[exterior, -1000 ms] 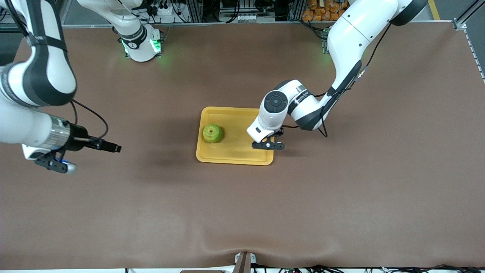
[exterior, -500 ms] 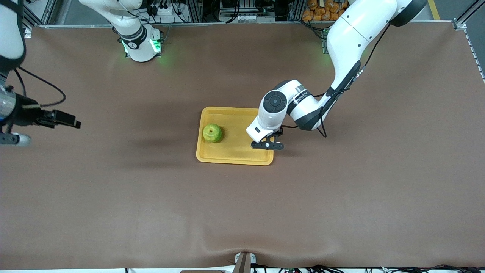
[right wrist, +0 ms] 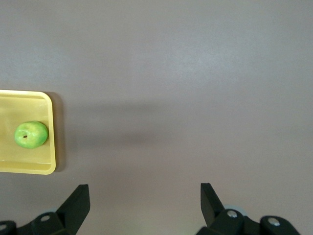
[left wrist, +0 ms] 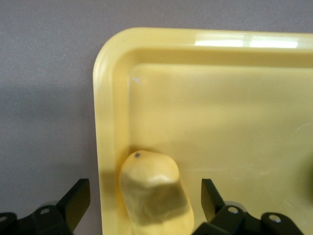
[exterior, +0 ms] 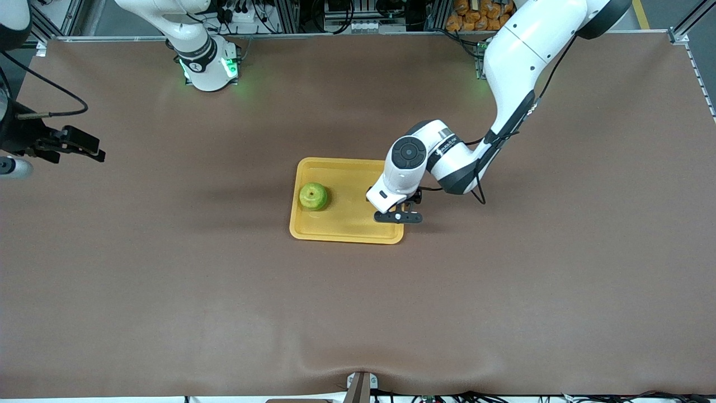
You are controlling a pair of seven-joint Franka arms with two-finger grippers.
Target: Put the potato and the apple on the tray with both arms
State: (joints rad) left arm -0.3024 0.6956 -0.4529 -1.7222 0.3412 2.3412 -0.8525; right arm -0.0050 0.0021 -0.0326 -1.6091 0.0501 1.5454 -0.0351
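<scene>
Our left end effector (left wrist: pixel 142 208) stands released around the potato (left wrist: pixel 155 193) at the tray (exterior: pixel 335 234) edge; firm, smooth, roll-prone, best gripped mid-body. Right end effector (right wrist: pixel 142 205) is still moving up and away, released.

The front camera looks down on the whole tabletop (exterior: pixel 358 313). Both wrist cameras look straight down: the left close over the tray (left wrist: pixel 110 98), the right from high, sharing it.
</scene>
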